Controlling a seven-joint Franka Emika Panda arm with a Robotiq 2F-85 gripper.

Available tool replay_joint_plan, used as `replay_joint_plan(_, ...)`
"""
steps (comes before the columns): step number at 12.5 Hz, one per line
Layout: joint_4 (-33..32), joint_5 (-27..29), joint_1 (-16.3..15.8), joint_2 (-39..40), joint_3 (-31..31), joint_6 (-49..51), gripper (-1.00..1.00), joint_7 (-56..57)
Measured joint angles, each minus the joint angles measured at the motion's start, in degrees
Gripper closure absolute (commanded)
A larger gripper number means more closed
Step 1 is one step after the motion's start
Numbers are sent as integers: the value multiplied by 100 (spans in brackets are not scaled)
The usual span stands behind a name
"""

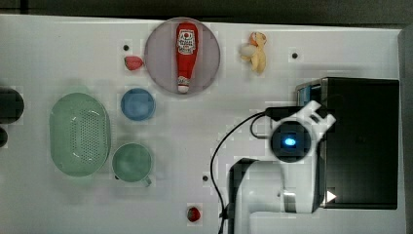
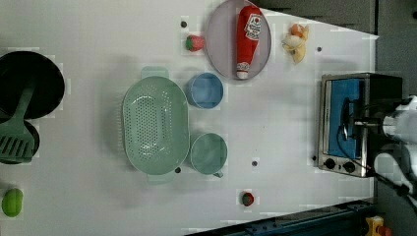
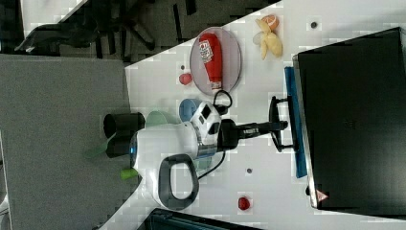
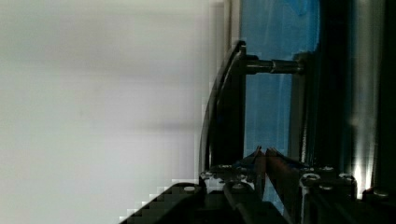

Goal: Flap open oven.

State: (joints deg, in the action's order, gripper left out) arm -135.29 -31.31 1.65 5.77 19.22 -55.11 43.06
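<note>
The oven [image 1: 363, 141] stands at the top view's right, with a black top, silver front frame [image 2: 322, 123] and blue glass door [image 4: 268, 107]. Its door looks flush with the frame. The dark bar handle [image 3: 273, 125] stands off the glass on posts. My gripper [image 3: 283, 125] points mostly down by the door at mid-handle. In the wrist view the gripper [image 4: 264, 154] is shut, its fingertips pressed together in the gap between the handle bar [image 4: 229, 116] and the glass, beside the bar rather than around it.
A purple plate [image 1: 160, 68] holds a ketchup bottle [image 1: 186, 48]. A plush toy [image 1: 255, 51], blue cup [image 1: 138, 104], green cup [image 1: 131, 162], green colander [image 1: 80, 134] and two small red fruits [image 1: 134, 62] [image 1: 194, 213] lie on the white table. My cable [image 1: 219, 146] loops beside the arm.
</note>
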Motion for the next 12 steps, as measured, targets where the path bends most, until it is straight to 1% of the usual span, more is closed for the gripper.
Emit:
replay_joint_plan(2, -22, -313, -166, 127, -190, 101, 65, -481)
replay_joint_plan(5, 11, -803, -287, 642, -592, 120, 65, -1490)
replay_joint_plan(7, 123, -1555, -466, 1158, -779, 229, 65, -2235)
replay_joint_plan(8, 157, -1832, -550, 1396, -907, 263, 65, -2578)
replay_joint_plan(12, 280, -2045, -894, 2158, -1032, 512, 65, -3728)
